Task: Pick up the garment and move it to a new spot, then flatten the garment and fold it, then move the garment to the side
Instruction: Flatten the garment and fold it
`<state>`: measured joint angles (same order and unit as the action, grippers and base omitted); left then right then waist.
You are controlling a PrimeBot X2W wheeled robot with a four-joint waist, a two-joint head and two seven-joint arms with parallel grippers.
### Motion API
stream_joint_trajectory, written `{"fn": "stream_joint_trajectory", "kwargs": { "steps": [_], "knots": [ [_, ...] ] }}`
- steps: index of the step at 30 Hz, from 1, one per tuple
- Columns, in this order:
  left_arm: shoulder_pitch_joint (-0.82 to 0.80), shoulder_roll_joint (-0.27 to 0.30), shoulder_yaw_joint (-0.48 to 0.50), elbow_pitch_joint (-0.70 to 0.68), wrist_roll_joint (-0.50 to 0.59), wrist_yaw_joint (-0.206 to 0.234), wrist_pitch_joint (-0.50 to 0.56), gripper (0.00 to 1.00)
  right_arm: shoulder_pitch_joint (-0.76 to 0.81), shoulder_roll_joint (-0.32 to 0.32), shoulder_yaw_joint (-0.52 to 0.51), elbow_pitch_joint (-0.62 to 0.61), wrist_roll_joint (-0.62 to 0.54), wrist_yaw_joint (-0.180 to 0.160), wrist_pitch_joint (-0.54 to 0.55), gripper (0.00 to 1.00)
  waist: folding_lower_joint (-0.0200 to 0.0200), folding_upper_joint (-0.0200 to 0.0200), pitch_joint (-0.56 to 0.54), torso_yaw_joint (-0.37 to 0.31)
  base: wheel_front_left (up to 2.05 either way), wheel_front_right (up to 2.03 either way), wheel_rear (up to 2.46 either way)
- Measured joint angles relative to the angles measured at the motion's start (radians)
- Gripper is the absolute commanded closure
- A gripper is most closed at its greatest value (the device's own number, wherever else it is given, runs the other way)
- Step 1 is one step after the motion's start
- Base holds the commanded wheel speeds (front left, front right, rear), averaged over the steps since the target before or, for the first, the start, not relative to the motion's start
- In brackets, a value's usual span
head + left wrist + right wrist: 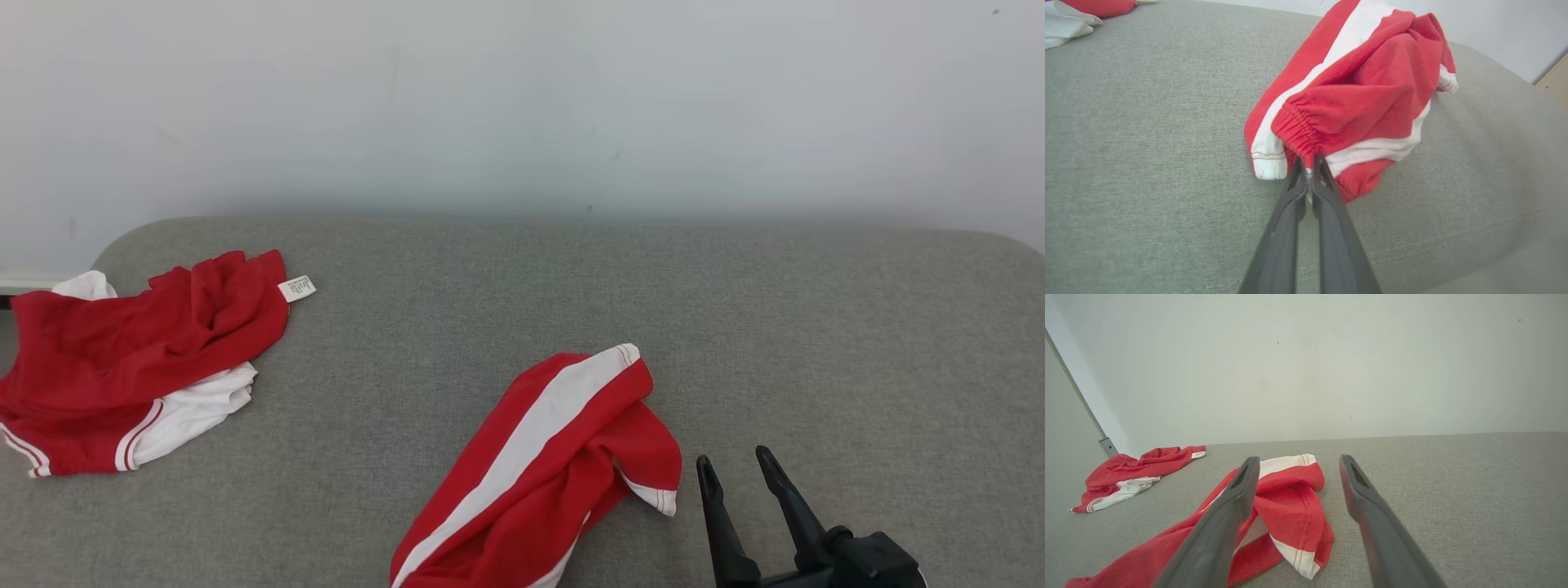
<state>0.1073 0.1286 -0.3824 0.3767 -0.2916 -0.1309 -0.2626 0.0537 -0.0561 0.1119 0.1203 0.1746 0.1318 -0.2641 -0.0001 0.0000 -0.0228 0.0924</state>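
In the head view, the red shorts (555,457) are seen on the grey padded surface (857,327), with the long axis running from near left to far right. The right hand (733,457) is spread wide and empty just right of the leg hem. In the left wrist view, the left hand (1308,161) is clamped on the elastic waistband. In the right wrist view, the loose hem lies just ahead and left of the open fingers, so this hand is judged nearer that end. 1 other red-and-white garment (1135,469) lies well apart.
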Motion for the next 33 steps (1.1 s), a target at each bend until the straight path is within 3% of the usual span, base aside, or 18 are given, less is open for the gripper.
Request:
{"fn": "stream_joint_trajectory", "kwargs": {
  "steps": [13, 17, 18, 19, 20, 26, 33],
  "knots": [
    [-0.131, 0.068, 0.216, -0.013, 0.041, 0.000, 0.000, 1.00, 0.005, -0.008, 0.007, 0.013, 0.001, 0.000, 0.000, 0.00, 0.0001, 0.0000, -0.002, -0.035, 0.00, 0.00, 0.00],
    [-0.143, 0.061, 0.240, 0.012, 0.051, 0.000, 0.000, 1.00, 0.005, -0.009, 0.005, 0.022, 0.002, 0.000, 0.000, 0.00, 0.0001, 0.0001, 0.010, -0.048, 0.00, 0.00, 0.00],
    [-0.142, 0.055, 0.242, 0.017, 0.051, 0.000, 0.000, 0.90, 0.005, -0.008, 0.004, 0.022, 0.004, 0.000, 0.000, 0.00, 0.0002, 0.0000, 0.012, -0.049, 0.00, 0.00, 0.00],
    [-0.141, 0.049, 0.245, 0.019, 0.051, 0.000, 0.000, 0.56, 0.005, -0.009, 0.001, 0.022, 0.006, 0.000, 0.000, 0.00, 0.0002, 0.0000, 0.015, -0.049, 0.00, 0.00, 0.00],
    [-0.138, 0.041, 0.249, 0.020, 0.050, 0.000, 0.000, 0.00, 0.005, -0.009, -0.002, 0.023, 0.008, 0.000, 0.000, 0.00, 0.0002, 0.0000, 0.017, -0.048, 0.00, 0.00, 0.00],
    [-0.098, 0.004, 0.253, 0.000, 0.052, 0.000, 0.000, 0.00, 0.006, -0.008, -0.008, 0.026, 0.012, 0.000, 0.000, 0.00, 0.0002, 0.0000, 0.023, -0.024, 0.00, 0.00, 0.00],
    [-0.042, -0.031, 0.253, -0.115, 0.050, 0.000, 0.000, 0.00, 0.007, -0.008, -0.001, 0.032, 0.024, 0.000, 0.000, 0.00, 0.0002, 0.0000, 0.027, 0.009, 0.00, 0.00, 0.00]
  ]
}}
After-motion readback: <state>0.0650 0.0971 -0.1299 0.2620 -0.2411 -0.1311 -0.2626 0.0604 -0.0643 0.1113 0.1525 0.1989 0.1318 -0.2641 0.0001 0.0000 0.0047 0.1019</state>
